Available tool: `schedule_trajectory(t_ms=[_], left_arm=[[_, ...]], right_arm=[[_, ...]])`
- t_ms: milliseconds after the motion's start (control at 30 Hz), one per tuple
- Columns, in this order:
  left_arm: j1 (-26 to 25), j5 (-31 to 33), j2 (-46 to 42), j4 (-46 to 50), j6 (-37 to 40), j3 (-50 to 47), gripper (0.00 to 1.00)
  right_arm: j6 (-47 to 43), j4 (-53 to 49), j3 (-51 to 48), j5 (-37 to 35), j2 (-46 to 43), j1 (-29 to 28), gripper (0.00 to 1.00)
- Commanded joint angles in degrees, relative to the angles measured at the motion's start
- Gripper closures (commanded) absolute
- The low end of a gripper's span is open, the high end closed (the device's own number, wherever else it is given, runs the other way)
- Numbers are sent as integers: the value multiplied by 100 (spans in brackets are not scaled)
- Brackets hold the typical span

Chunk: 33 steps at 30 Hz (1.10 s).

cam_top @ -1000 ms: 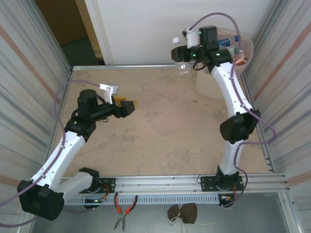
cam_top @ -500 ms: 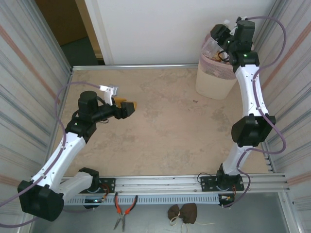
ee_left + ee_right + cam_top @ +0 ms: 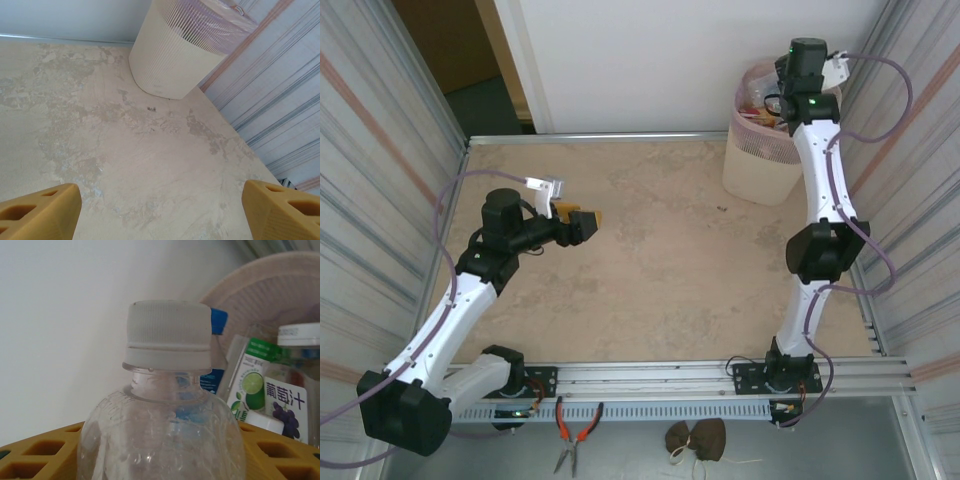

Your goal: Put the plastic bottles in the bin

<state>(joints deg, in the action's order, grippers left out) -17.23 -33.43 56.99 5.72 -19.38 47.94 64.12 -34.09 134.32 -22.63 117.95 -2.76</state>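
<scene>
R gripper (image 3: 160, 462) is clamped on a clear bottle (image 3: 165, 435) w/ a white cap (image 3: 167, 335); yellow fingers (image 3: 35, 452) sit on both sides of its body. I'm holding it up over the bin (image 3: 760, 165), which stands at the far right corner of the tabletop (image 3: 660, 260). Inside the bin I see a lime-label bottle (image 3: 247, 385) and a grape-label bottle (image 3: 282, 407). L gripper (image 3: 582, 222) hangs over the tabletop's left side, jaws wide apart.
</scene>
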Motion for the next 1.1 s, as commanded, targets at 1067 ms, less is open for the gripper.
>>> schedule_trajectory(t_ms=[1067], left_arm=[[48, -50, 44, -292, -32, -50, 16]], right_arm=[[-2239, 103, 440, 707, -520, -41, 25]])
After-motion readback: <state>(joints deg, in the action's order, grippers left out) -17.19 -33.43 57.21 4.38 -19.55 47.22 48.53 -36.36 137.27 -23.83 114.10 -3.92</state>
